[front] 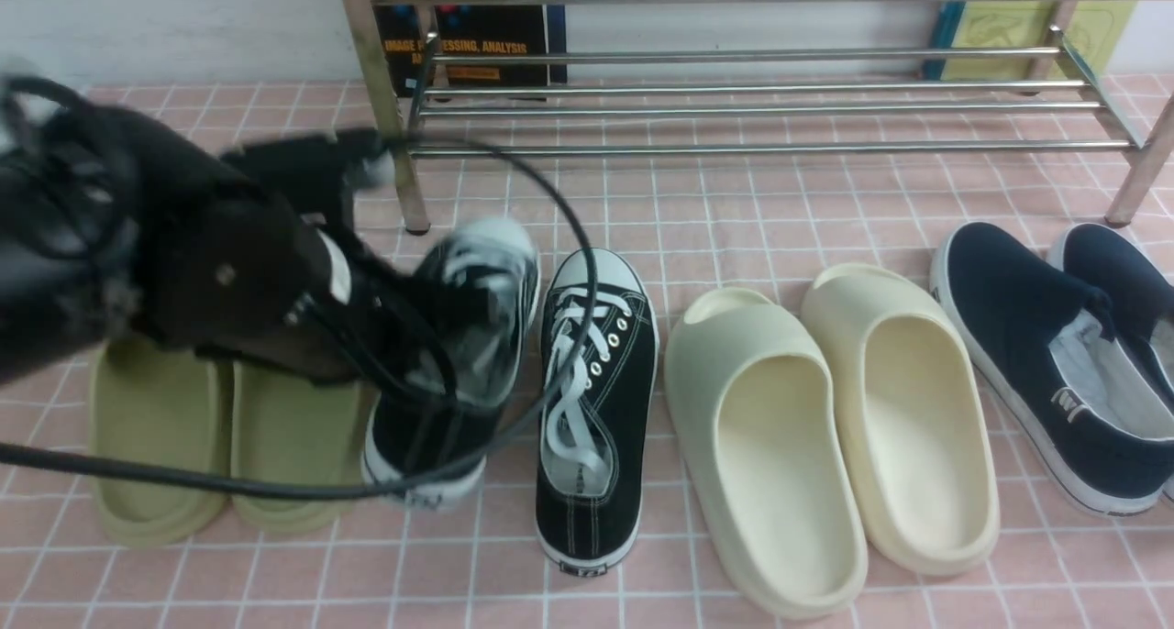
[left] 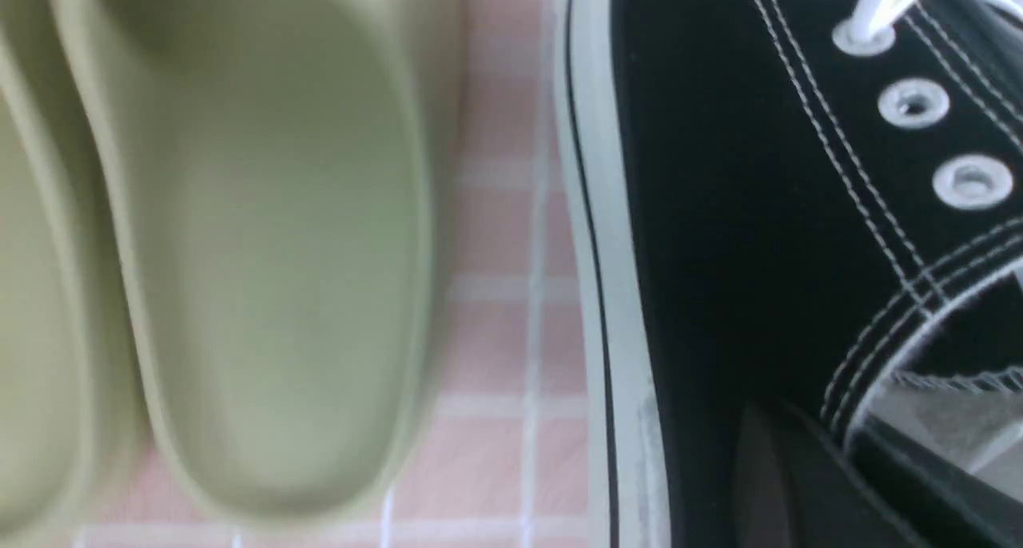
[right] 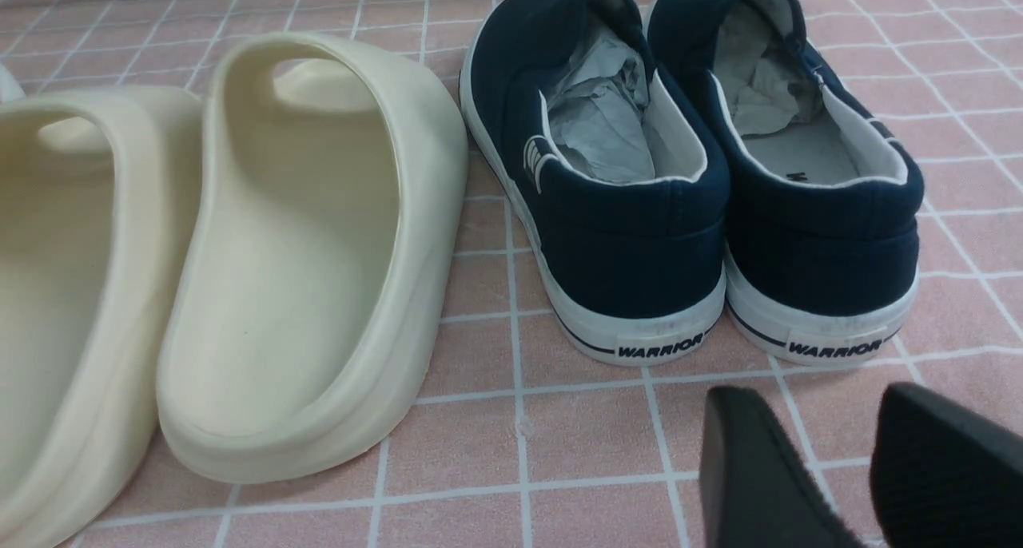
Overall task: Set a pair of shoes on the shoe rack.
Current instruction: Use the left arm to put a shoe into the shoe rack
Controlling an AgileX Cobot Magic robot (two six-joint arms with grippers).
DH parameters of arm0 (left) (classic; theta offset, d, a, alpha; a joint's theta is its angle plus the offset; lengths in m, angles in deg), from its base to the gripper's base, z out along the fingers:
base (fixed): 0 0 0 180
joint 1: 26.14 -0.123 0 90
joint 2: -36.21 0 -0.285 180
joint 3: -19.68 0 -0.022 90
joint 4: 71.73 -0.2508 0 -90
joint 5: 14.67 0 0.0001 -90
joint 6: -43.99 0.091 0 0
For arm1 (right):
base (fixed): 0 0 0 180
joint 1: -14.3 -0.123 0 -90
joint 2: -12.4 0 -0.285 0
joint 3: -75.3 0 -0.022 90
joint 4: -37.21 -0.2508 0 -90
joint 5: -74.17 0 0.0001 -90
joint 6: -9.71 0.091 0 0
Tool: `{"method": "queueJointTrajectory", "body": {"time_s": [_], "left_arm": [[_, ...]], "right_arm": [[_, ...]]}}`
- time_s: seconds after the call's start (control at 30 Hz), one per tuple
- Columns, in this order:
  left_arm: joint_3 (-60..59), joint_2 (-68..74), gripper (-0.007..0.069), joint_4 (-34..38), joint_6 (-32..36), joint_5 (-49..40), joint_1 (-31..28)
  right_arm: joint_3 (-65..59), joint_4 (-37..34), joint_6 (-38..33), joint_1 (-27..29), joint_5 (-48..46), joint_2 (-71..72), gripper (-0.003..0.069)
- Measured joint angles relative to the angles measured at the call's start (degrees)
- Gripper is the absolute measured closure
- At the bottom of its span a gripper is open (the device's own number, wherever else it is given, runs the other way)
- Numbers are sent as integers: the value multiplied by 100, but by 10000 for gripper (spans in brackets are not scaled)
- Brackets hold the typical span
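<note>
Two black canvas sneakers with white laces are side by side, the right one on the pink tiled floor and the left one held above it. The right one (front: 596,409) rests flat. The left one (front: 454,354) is blurred under my left arm. My left gripper (front: 431,331) grips its side wall (left: 719,236): one finger (left: 767,484) is outside the canvas and the other (left: 927,460) is inside the opening. My right gripper (right: 839,468) is open and empty, low over the floor behind the navy slip-ons; it does not show in the front view. The chrome shoe rack (front: 752,111) stands at the back with bare bars.
Green foam slides (front: 220,446) lie left of the sneakers, one close beside the gripped shoe (left: 264,236). Cream slides (front: 825,427) and navy slip-ons (front: 1036,354) lie to the right. Books lean on the wall behind the rack. The arm's cable (front: 569,207) loops over both sneakers.
</note>
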Motion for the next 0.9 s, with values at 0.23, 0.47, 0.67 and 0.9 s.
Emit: {"method": "queueJointTrajectory", "body": {"time_s": [0.23, 0.47, 0.67, 0.9], "left_arm": [[694, 10, 611, 42, 57, 107, -490], [1173, 729, 607, 618, 551, 442, -937], [1914, 1716, 606, 1220, 975, 558, -1217], [2794, 2528, 603, 1309, 1047, 802, -1335]], "right_arm": [[0, 0, 0, 0, 0, 0, 419], [0, 0, 0, 0, 0, 0, 419], [0, 0, 0, 0, 0, 0, 419], [0, 0, 0, 0, 0, 0, 419]]}}
